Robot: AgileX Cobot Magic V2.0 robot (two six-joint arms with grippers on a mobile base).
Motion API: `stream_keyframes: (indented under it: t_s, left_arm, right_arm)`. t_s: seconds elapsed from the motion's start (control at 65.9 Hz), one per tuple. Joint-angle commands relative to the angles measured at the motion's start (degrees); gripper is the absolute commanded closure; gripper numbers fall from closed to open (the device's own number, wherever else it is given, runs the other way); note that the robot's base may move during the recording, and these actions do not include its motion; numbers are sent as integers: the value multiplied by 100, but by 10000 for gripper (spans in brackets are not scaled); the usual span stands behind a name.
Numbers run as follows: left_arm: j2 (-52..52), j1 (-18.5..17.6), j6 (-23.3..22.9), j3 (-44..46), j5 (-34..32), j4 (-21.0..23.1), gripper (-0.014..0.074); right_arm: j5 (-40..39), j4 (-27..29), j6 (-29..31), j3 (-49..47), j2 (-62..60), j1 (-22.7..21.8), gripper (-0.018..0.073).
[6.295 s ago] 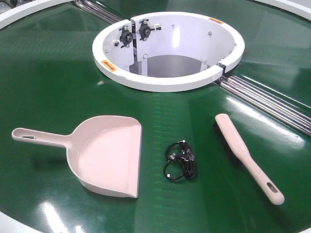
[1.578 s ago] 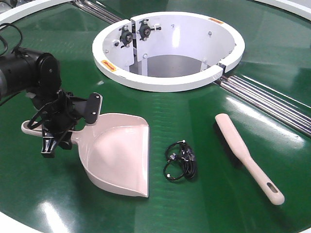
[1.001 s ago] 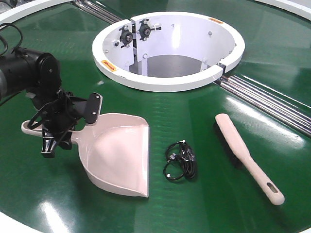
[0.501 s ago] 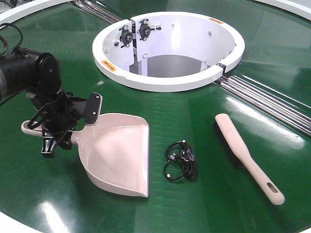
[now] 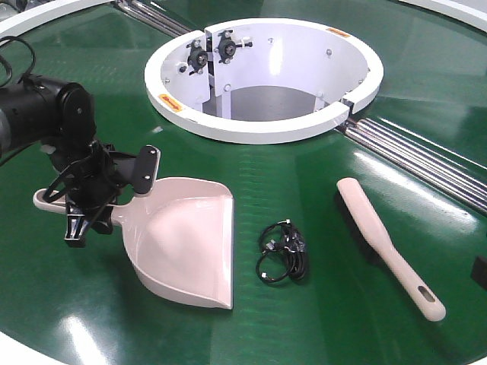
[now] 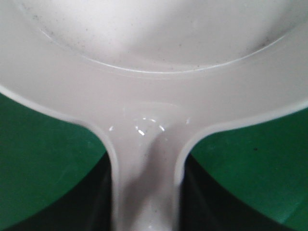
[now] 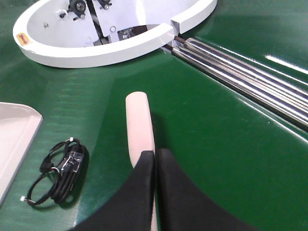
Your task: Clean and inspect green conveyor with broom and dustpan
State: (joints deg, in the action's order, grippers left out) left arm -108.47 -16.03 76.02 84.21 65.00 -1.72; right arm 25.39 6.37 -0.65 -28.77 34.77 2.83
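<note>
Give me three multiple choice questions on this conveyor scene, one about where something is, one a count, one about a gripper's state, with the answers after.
1. Where does the black coiled cable lie on the glossy dark green conveyor belt?
A. Between the pale pink-beige plastic scoop-shaped dustpan and the slim pink-beige plastic broom
B. Inside the white ring-shaped housing
C. In the dustpan's pan

2. How many pink-beige plastic tools are on the belt?
A. One
B. Two
C. Three

3. What is the left gripper doing?
A. Hanging open above the belt
B. Holding the broom
C. Shut on the dustpan's handle

Answers:
1 A: the cable sits on bare belt between the two tools.
2 B: only the dustpan and the broom are there.
3 C: the left wrist view shows its jaws against both sides of the handle.
</note>
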Motion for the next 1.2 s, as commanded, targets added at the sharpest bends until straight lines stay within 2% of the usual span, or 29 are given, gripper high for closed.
stream_keyframes:
  t_s: [0.0,0.091,0.167,0.364,0.44,0.561,0.971,1.183]
  left_arm:
    - [281,-30,-27,173,10,-9,604]
    - [281,-30,-27,173,10,-9,604]
    - [281,-30,-27,173,10,-9,604]
    - [281,-30,-27,173,10,-2,604]
    - [281,-30,-27,173,10,-8,604]
    - [281,-30,-27,173,10,-8,604]
    - [281,-30,-27,173,10,-8,604]
    - [281,-30,-27,173,10,-8,604]
  right_arm:
    - [-305,-18,251,-367,259,-2,520]
    - [131,-18,616,-693,600,-2,431]
    - [503,8,750,-1016,929,22,323]
    - [1191,-118,775,-1750,1888,231,48]
    - [1494,-246,791,-2002,2261,344,-6]
    - [1865,-359,757,-2463,2913,511,-22]
    - [3649,-426,675,-4242,5209,502,11]
    - [4027,-432,679,-4740,5964,502,24]
